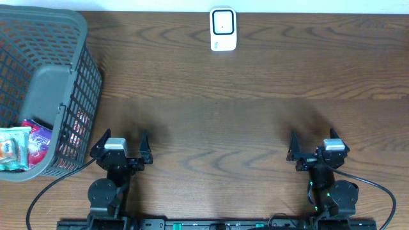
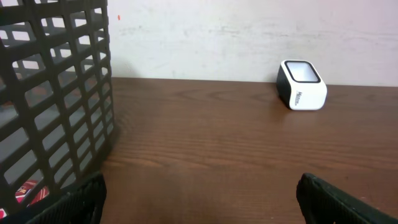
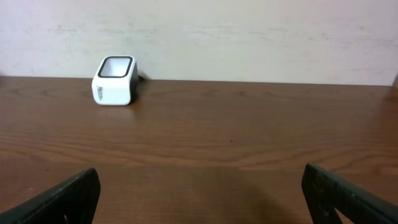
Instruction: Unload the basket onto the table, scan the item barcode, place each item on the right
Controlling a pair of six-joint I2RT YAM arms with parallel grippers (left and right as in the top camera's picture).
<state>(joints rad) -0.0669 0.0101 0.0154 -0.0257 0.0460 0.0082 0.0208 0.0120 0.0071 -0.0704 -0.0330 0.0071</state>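
Observation:
The white barcode scanner (image 1: 223, 29) stands upright at the far middle of the table, its dark-framed window facing up; it also shows in the left wrist view (image 2: 301, 84) and the right wrist view (image 3: 114, 79). Packaged items, a pale blue packet (image 1: 14, 148) and a red and purple one (image 1: 38, 139), lie in the grey basket (image 1: 64, 19) at the left. A red edge of a packet (image 2: 28, 191) shows through the mesh. My left gripper (image 1: 126, 138) (image 2: 201, 186) is open and empty beside the basket. My right gripper (image 1: 312, 138) (image 3: 200, 180) is open and empty at the near right.
The grey mesh basket (image 2: 56, 93) rises just left of the left gripper and fills the table's left side. A pale wall stands behind the table's far edge. Bare brown wood lies between the grippers and the scanner.

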